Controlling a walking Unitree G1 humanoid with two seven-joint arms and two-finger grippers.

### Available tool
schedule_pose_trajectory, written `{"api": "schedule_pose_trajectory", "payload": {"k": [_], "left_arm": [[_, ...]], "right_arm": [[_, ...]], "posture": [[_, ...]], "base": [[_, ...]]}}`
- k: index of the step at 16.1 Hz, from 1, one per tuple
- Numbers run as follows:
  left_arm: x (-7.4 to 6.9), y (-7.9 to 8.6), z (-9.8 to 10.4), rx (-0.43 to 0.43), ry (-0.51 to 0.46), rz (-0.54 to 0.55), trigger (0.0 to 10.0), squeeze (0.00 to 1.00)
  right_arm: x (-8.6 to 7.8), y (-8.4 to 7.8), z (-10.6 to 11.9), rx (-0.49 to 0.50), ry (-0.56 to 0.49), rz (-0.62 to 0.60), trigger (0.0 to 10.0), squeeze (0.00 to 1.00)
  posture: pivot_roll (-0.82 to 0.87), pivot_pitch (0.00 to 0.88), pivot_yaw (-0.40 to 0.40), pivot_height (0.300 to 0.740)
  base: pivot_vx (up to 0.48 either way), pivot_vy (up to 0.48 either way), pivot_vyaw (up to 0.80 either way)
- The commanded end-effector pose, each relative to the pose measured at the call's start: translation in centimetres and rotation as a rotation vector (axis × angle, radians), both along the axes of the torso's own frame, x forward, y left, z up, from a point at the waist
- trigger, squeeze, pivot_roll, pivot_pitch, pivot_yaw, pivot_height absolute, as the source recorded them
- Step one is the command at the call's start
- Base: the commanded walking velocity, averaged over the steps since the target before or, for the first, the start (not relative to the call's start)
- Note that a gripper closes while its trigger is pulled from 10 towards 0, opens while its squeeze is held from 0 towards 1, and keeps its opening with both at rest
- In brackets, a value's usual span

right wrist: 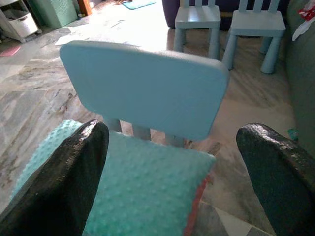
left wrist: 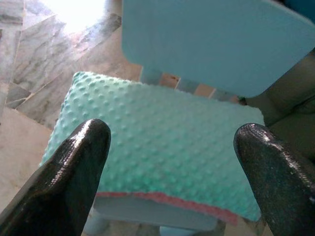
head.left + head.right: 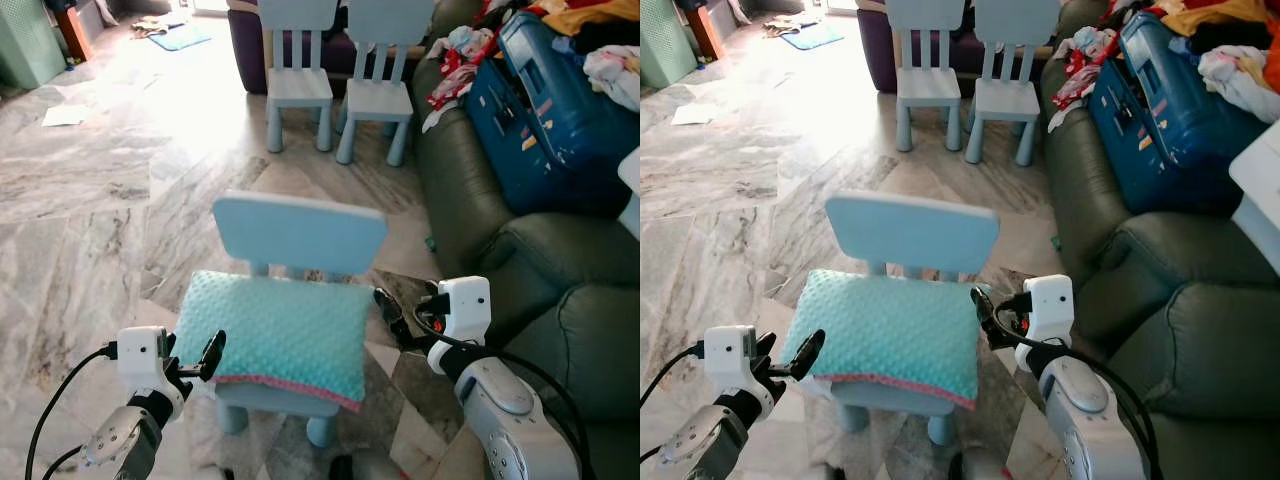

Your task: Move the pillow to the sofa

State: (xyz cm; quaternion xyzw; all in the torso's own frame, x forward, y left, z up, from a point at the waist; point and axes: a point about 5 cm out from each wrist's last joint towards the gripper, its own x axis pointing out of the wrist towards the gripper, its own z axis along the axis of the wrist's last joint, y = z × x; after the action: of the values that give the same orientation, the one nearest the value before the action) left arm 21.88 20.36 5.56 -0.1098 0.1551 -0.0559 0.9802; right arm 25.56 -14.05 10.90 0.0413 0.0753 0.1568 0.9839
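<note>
A teal dotted pillow with a pink front seam lies flat on the seat of a small light-blue chair right in front of me. My left gripper is open at the pillow's front left corner; in the left wrist view its fingers stand wide apart over the pillow. My right gripper is open beside the pillow's right edge, and its wrist view looks across the pillow at the chair back. The dark green sofa stands at the right.
A blue suitcase and loose clothes lie on the far part of the sofa. Two more light-blue chairs stand behind, before a purple seat. Marble floor stretches to the left.
</note>
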Motion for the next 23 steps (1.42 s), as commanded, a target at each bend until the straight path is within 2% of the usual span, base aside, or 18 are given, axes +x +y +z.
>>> {"api": "schedule_pose_trajectory", "payload": {"k": [1,14,17,21,23], "left_arm": [[-0.4,0.3,-0.5,0.001,0.026,0.018,10.0,0.0],[-0.3,0.1,-0.6,-0.002,0.027,0.029,10.0,0.0],[-0.3,0.1,-0.7,0.001,0.027,0.031,10.0,0.0],[-0.2,0.3,-0.8,0.032,0.033,0.044,10.0,0.0],[0.1,1.1,-0.1,0.095,-0.009,0.092,10.0,0.0]], "right_arm": [[-0.1,-0.1,0.2,-0.004,-0.001,0.001,10.0,0.0],[0.2,0.0,0.2,-0.007,-0.002,0.005,10.0,0.0],[0.3,0.0,0.2,-0.009,-0.001,0.007,10.0,0.0],[0.4,0.0,0.2,-0.011,-0.003,0.007,10.0,0.0],[0.6,0.2,0.2,-0.013,-0.007,0.011,10.0,0.0]], "posture": [[-0.14,0.164,-0.06,0.621],[-0.15,0.169,-0.066,0.469],[-0.14,0.169,-0.068,0.446],[-0.14,0.169,-0.066,0.412],[-0.14,0.165,-0.063,0.382]], "base": [[0.0,0.0,0.0],[0.0,0.0,0.0],[0.0,0.0,0.0],[0.0,0.0,0.0],[0.0,0.0,0.0]]}}
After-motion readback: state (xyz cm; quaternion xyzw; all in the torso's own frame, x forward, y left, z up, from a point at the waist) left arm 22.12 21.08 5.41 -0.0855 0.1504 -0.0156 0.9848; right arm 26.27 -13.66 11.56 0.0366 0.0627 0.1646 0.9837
